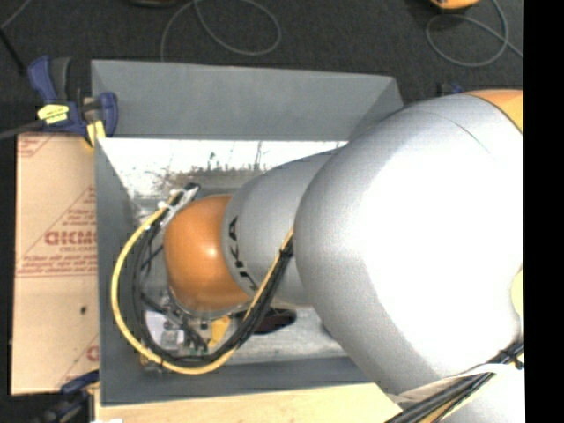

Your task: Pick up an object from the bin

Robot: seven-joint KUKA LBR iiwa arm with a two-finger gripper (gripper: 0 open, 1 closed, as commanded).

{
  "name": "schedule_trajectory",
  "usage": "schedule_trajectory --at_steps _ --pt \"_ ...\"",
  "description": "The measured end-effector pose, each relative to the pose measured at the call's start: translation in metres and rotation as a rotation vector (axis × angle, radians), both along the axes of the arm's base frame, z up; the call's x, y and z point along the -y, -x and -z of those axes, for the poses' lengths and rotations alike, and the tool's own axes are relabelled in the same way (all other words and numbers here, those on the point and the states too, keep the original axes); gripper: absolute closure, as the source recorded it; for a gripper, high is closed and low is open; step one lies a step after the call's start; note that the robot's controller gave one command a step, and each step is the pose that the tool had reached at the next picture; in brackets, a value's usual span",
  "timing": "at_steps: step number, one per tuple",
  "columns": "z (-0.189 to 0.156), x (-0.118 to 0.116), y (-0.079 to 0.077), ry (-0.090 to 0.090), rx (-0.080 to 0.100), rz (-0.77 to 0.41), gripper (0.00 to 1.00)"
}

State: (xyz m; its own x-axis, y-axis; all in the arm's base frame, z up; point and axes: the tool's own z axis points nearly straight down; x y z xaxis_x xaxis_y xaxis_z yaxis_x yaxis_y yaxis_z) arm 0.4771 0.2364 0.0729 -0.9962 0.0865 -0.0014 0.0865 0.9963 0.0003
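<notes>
My gripper (187,329) reaches down into the near left part of the bin, and just a little of its body shows under the arm's wrist. Right beside it on the left lies a small white thing (161,330) on the bin floor. A small yellow piece (219,328) lies close on its right. Further right, a dark flat thing (280,319) pokes out from under the arm. I cannot make out anything held in the gripper.
The arm with its orange wrist cover and looping yellow and black cables hides most of the bin floor. The bin's left wall stands close to the gripper, and the near wall is just below it. A bare scuffed strip of floor shows at the back.
</notes>
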Motion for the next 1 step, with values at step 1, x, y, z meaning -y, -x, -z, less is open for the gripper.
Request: schedule_trajectory --at_steps 1 --pt "0.0000 0.0000 0.0000 0.000 0.000 0.001 1.00"
